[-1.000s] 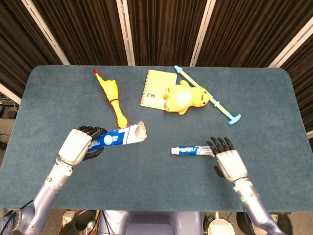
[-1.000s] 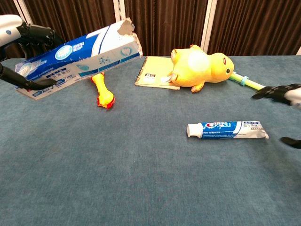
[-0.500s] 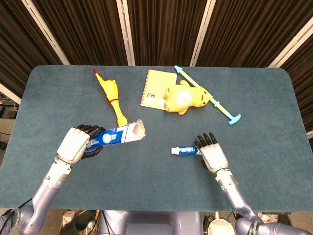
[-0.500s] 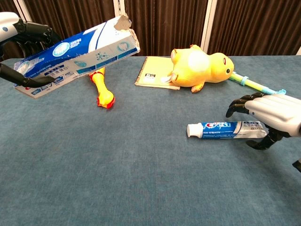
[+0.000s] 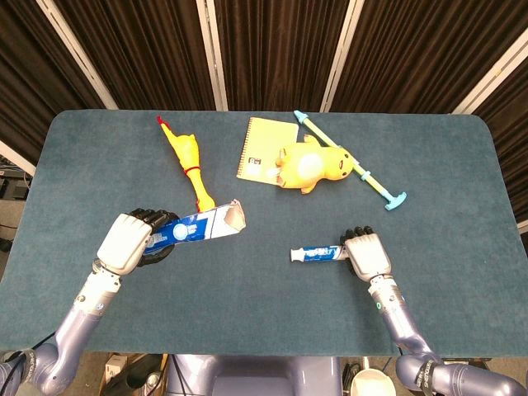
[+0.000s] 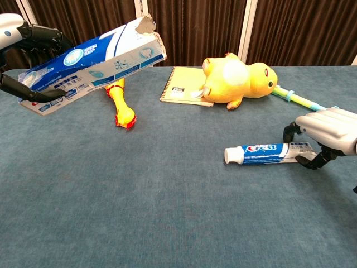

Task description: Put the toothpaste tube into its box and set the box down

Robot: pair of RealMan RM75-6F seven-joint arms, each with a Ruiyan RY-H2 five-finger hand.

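Since a second ago the right hand has closed in on the tube's crimped end, fingers curling around it, the tube lying on the table. Step in hand: grasping it. Next, lift and aim its white cap at the box, which the left hand holds raised, torn mouth facing right.
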